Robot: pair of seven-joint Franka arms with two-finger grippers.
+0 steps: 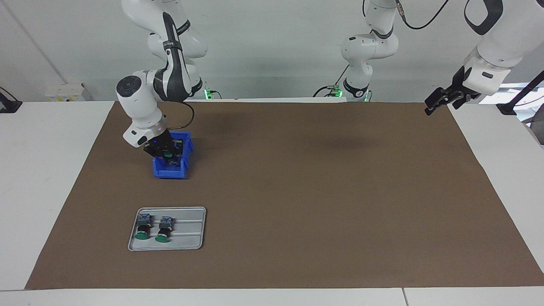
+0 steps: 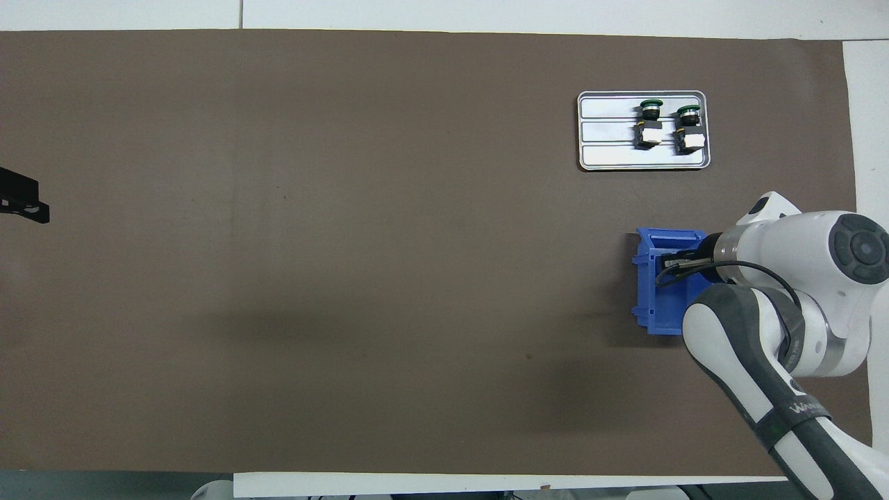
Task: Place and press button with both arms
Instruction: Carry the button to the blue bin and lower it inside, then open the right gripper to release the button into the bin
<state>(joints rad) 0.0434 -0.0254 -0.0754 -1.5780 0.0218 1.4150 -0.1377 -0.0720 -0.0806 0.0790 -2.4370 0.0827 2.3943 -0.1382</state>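
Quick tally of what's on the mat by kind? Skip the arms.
Green buttons: 3 seen, 2 on the tray, 1 in the bin under the right gripper
Grey tray: 1
Blue bin: 1
Total: 5

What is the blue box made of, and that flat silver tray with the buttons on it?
The blue bin looks like moulded plastic: bright even colour, ribbed walls. The tray looks like thin metal, though silvery plastic is possible: pale grey sheen, pressed ridges, rolled rim.
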